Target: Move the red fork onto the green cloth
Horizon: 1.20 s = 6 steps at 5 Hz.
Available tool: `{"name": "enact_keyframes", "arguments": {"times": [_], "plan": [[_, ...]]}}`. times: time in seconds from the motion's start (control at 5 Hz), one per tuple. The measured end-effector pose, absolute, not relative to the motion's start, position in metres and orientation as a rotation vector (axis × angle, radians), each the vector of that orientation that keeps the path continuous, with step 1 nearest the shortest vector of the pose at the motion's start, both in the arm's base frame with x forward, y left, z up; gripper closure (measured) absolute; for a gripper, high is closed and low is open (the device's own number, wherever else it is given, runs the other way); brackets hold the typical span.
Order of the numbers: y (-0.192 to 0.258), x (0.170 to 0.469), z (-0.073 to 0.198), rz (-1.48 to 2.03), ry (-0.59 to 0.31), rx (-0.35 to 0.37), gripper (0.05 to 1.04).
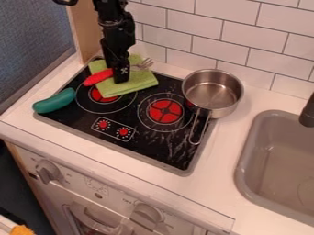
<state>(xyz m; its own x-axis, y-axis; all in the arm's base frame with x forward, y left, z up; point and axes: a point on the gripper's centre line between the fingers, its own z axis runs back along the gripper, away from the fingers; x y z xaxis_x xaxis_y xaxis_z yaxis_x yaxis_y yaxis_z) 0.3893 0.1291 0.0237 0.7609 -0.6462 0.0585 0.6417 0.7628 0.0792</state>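
The black gripper (120,73) hangs down over the green cloth (136,81), which lies across the back left of the stove top. The red fork (98,77) is at the cloth, its red handle showing left of the gripper and its metal tines to the right. The gripper hides the fork's middle. The handle's end reaches past the cloth's left edge. Whether the fork rests on the cloth or is held just above it, I cannot tell.
A metal pot (213,93) stands at the stove's back right, its handle pointing forward. A teal toy vegetable (54,101) lies at the left edge. The grey sink (245,170) is at right, and a tiled wall (208,48) rises behind.
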Motion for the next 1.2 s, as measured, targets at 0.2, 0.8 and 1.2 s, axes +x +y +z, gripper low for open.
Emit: {"name": "enact_keyframes", "arguments": {"times": [0.2,0.8,1.2], "plan": [[0.135,0.385,0.043,-0.683,-0.104,0.053,0.083],[0.120,0.354,0.112,-0.686,-0.128,0.026,0.083],[0.120,0.354,0.114,-0.687,-0.132,0.031,0.083]]}}
